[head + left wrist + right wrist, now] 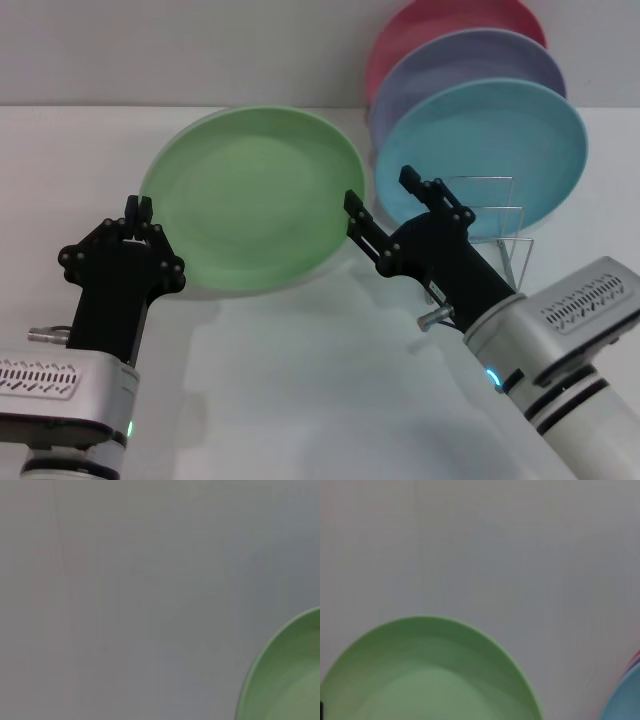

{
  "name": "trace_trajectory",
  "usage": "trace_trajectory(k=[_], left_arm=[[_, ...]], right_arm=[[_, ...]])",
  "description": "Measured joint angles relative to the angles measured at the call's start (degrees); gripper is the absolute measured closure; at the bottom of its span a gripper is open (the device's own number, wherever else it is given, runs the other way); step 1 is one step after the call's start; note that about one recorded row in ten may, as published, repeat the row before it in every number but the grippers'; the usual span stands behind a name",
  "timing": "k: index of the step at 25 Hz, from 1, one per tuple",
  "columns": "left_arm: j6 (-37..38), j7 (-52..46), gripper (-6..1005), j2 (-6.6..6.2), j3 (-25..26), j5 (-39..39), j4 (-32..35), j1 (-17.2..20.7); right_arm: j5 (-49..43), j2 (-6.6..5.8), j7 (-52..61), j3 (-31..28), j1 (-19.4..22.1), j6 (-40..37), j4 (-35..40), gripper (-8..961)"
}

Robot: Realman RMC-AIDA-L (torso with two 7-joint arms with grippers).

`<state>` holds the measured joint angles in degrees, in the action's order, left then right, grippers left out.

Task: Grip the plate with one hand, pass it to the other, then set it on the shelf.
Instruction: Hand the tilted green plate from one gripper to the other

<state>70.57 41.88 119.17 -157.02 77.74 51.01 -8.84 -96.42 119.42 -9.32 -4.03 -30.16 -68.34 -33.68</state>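
The light green plate (250,200) is held tilted above the white table, its face towards me. My left gripper (140,208) is shut on its left rim. My right gripper (382,195) is open at the plate's right rim, one finger (355,210) in front of the rim and the other beyond it. The silver wire shelf (505,215) stands just behind the right gripper. The plate also shows in the left wrist view (287,680) and in the right wrist view (430,675).
A light blue plate (500,140), a lavender plate (470,65) and a pink plate (440,25) stand upright in the shelf at the back right. The blue plate's edge shows in the right wrist view (625,700). A grey wall runs behind the white table (320,380).
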Motion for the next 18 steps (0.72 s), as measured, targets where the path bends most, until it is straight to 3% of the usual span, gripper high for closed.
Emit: trace_trajectory(k=[18], left_arm=[[4.20,18.63,904,0.00,-2.20,11.23,9.38,0.30]], right_arm=[[-0.44,-0.15,0.00,-1.98,-3.09,5.31,0.72,230]])
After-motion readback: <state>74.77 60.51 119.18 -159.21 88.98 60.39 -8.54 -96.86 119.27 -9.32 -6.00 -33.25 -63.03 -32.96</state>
